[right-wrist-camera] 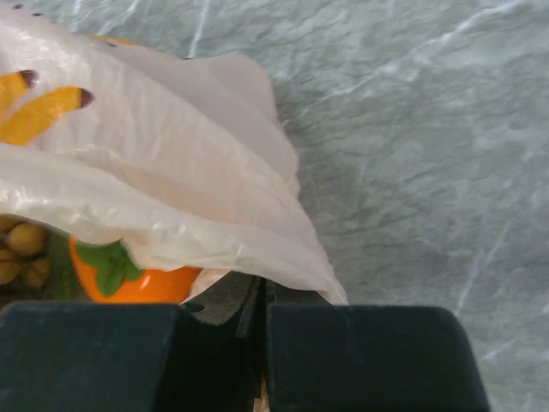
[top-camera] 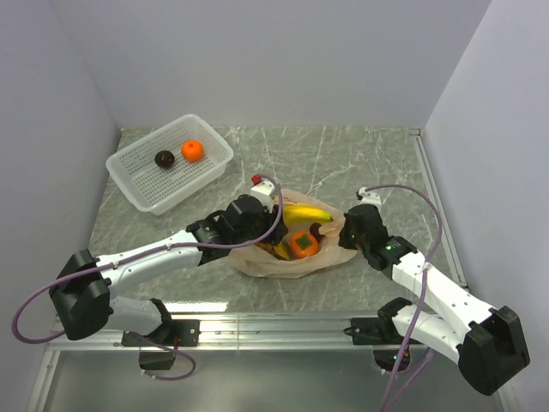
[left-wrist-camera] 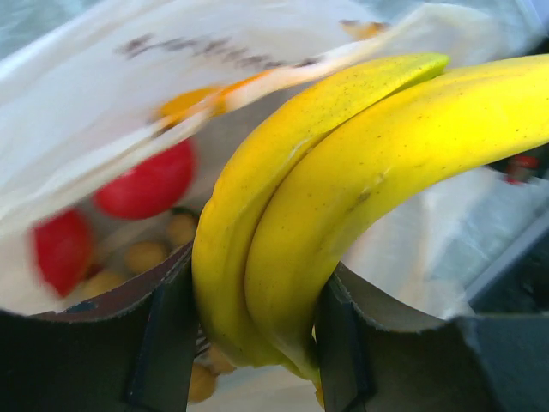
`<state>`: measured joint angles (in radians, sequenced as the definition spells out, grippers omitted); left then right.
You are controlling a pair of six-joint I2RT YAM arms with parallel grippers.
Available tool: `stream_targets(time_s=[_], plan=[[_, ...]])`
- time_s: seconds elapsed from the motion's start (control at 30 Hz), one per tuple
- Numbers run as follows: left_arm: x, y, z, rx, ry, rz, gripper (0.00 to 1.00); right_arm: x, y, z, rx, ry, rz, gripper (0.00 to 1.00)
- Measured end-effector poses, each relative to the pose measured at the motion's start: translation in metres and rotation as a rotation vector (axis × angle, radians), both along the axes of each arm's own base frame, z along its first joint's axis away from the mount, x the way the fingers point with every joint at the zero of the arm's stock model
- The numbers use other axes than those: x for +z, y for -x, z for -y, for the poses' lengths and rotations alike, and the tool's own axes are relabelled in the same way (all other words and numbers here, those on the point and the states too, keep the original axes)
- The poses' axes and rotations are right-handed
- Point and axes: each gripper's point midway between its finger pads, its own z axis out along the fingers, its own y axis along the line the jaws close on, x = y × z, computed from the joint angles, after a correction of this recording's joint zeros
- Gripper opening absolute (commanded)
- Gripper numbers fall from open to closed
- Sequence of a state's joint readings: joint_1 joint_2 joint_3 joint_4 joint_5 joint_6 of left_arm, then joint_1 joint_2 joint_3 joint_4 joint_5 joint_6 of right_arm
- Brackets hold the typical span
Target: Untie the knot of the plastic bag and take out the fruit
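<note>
Nearest the lens, my left gripper (left-wrist-camera: 250, 343) stands about half open, clamped on the 2 bananas (left-wrist-camera: 360, 172) at the bend of their curve, 1 finger on each side. They are firm, light and smooth-skinned, and they bruise, so I judge a hold across the bend better than 1 at the tips.

Far left on the table (top-camera: 369, 154) sits the basket (top-camera: 129, 172), well apart from me, with a dark fruit (top-camera: 165, 158) and a tangerine (top-camera: 192, 150) in it. Neither is mine to move.

In the middle lies the bag (top-camera: 257, 262), slumped flat with its mouth gaping. I see no knot, so I take it as undone. The bananas hang over that mouth. Below them, through the mouth, I see blurred red fruit (left-wrist-camera: 150, 180) and brown balls (left-wrist-camera: 146, 255). The persimmon (top-camera: 303, 245) lies in the opening. It looks round and soft, so I would take it gently across its girth, below the calyx.

At the right, my right gripper (right-wrist-camera: 262, 300) is closed tight, and the bag's rim runs down into the seam between the jaws — pinched, as far as I can tell. That film is thin, limp and slippery, and a hard tug could tear it — so I should only anchor it.
</note>
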<state>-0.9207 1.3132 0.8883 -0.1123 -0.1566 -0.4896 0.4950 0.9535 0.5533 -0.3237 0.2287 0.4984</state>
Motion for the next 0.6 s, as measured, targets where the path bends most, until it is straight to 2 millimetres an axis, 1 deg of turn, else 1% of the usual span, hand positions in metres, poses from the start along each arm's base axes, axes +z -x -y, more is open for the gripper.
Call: stream_targets(time_s=[0.13, 0.23, 0.33, 0.43, 0.5, 0.6], plan=[[0.013, 0.008, 0.023, -0.126, 0.075, 0.022, 0.21, 0.002, 0.004, -0.015, 0.066, -0.041, -0.009, 0.01], [0.019, 0.01, 0.035, -0.18, 0.11, 0.04, 0.21, 0.004, 0.008, -0.026, 0.117, -0.052, -0.009, 0.02], [0.023, 0.009, 0.037, -0.188, 0.122, 0.05, 0.21, 0.009, 0.007, -0.029, 0.119, -0.051, 0.004, 0.02], [0.03, 0.001, 0.036, -0.155, 0.131, 0.066, 0.2, 0.011, 0.005, -0.028, 0.102, -0.055, 0.018, 0.02], [0.041, -0.007, 0.035, -0.128, 0.148, 0.08, 0.2, 0.016, 0.003, -0.029, 0.094, -0.067, 0.035, 0.02], [0.063, -0.025, 0.03, -0.081, 0.181, 0.098, 0.21, 0.026, -0.002, -0.032, 0.084, -0.092, 0.08, 0.02]])
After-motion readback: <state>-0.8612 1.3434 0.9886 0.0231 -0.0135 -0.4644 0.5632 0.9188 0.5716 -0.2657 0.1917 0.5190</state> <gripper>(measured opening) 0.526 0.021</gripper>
